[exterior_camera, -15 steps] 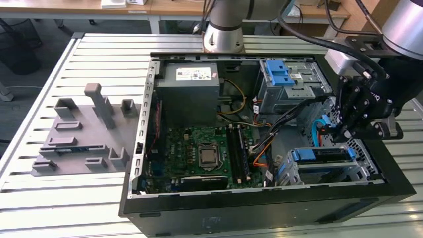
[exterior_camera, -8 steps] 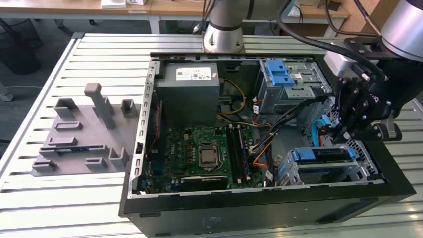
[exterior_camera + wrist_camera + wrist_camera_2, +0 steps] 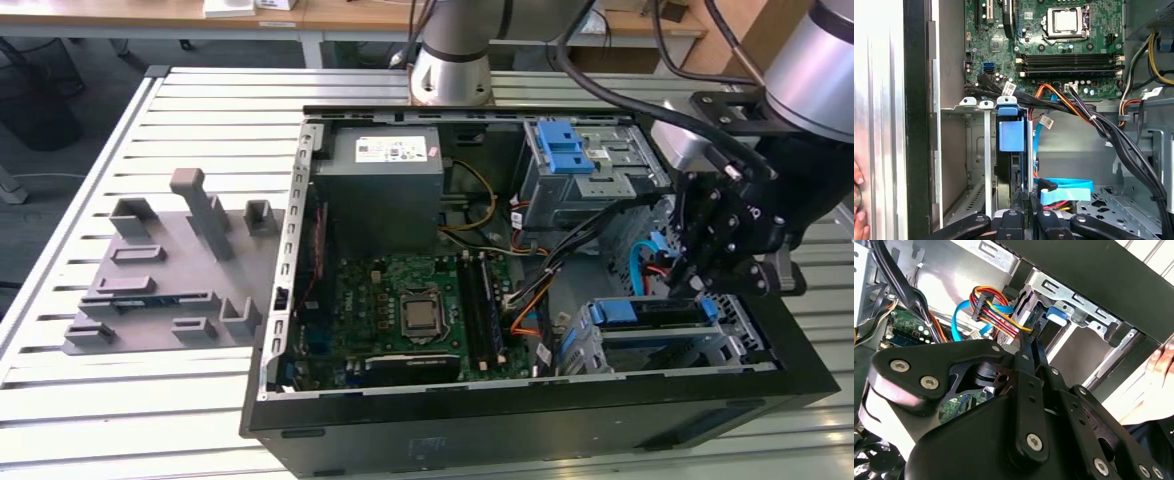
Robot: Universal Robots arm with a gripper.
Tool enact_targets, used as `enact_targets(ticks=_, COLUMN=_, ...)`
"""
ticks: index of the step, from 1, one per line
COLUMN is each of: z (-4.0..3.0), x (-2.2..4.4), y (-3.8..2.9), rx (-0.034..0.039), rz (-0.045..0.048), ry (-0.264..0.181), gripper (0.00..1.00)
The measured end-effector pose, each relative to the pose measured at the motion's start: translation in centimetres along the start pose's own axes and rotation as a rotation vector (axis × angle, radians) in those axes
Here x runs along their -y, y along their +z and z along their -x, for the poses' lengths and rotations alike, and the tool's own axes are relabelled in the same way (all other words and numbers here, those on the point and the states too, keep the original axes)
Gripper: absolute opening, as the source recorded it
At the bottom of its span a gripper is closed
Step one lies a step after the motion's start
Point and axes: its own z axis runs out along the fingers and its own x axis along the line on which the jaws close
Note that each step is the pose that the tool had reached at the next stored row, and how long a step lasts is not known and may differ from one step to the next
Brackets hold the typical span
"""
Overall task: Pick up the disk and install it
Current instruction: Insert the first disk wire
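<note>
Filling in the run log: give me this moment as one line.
gripper: above drive cage, inside case | disk: seated in drive cage | hold: unclear

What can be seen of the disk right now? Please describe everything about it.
The disk stands on edge inside the grey metal drive cage at a corner of the open computer case. What shows of it is mostly its blue plastic carrier, with a paler blue tab at the end; its label is hidden. In the exterior view the end effector hangs just above the cage.

Blue-framed disk (image 3: 1007,135); black tool (image 3: 703,275); green motherboard (image 3: 407,300)
</note>
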Motion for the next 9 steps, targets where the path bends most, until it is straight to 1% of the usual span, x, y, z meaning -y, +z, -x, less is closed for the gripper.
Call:
enact_targets(ticks=3, z=-0.04, x=0.0, y=0.22, rx=0.0, rz=0.0, ry=0.0, gripper=0.16)
enact_targets(ticks=9, z=-0.06, x=-0.08, y=0.32, rx=0.0001, rz=0.0, ry=0.0, gripper=0.16)
